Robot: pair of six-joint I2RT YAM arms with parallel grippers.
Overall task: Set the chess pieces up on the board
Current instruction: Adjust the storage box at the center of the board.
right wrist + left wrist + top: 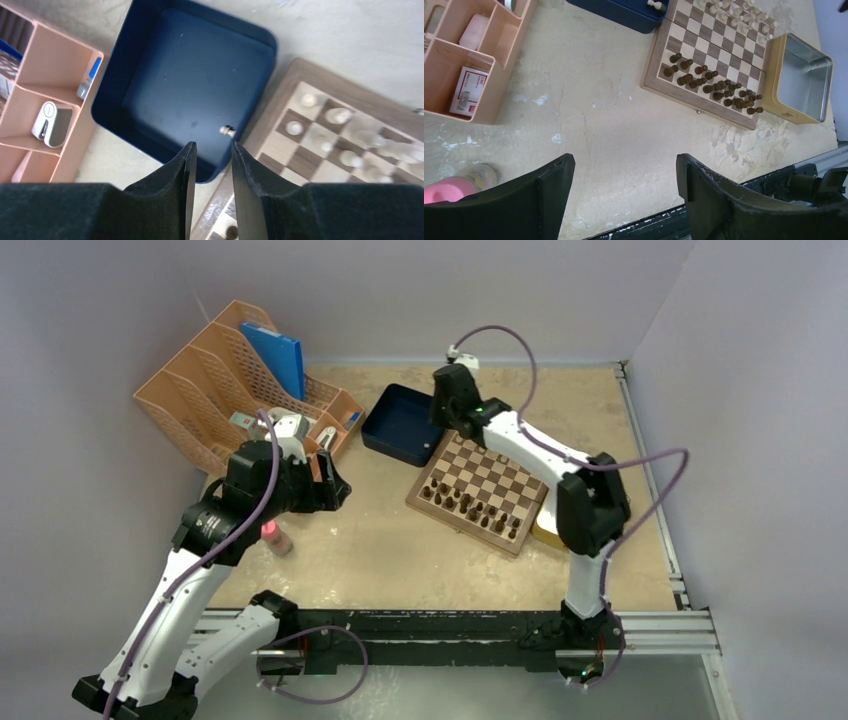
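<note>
Piece (227,130) in blue tray (165,75), blurry, perhaps pawn.

Pale lavender-grey walls (100,300) enclose a scuffed beige tabletop (380,540) edged by an aluminium rail (665,632)

Pale chess pieces (340,116) blur on the board (350,95), cut off rightward.

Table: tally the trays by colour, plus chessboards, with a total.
Blue tray: 1
Metal tray: 1
Chessboard: 1
Total: 3
</note>
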